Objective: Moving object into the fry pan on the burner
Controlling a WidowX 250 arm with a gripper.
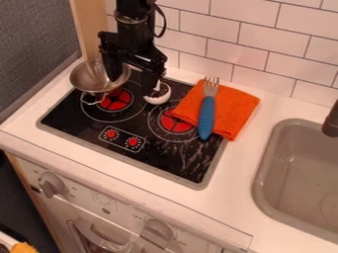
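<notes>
Above the back of the black stove top (170,159) hangs the black gripper (134,81), its jaws apart. One finger is in front of the right side of the shiny metal pan (91,78), and the other is by the small white round thing (157,96), which has dark marks on it; I cannot tell if they touch. The white thing sits on the stove top, outside the pan and between the two red rings (116,101). The pan is round and deep like a bowl (it has a thin wire loop (92,100) on its near side), and it stands by the far left ring. On the right, an orange cloth (237,106) lies partly over the stove's edge, soft and folded. A big fork (207,116) lies on it, with a fat blue handle and metal points, and the handle's end comes past the cloth onto the stove. The stove top is flat and shiny with pale streaks. Past the cloth is a smooth gray sink (265,170), and white tiles (254,39) cover the back wall.
</notes>
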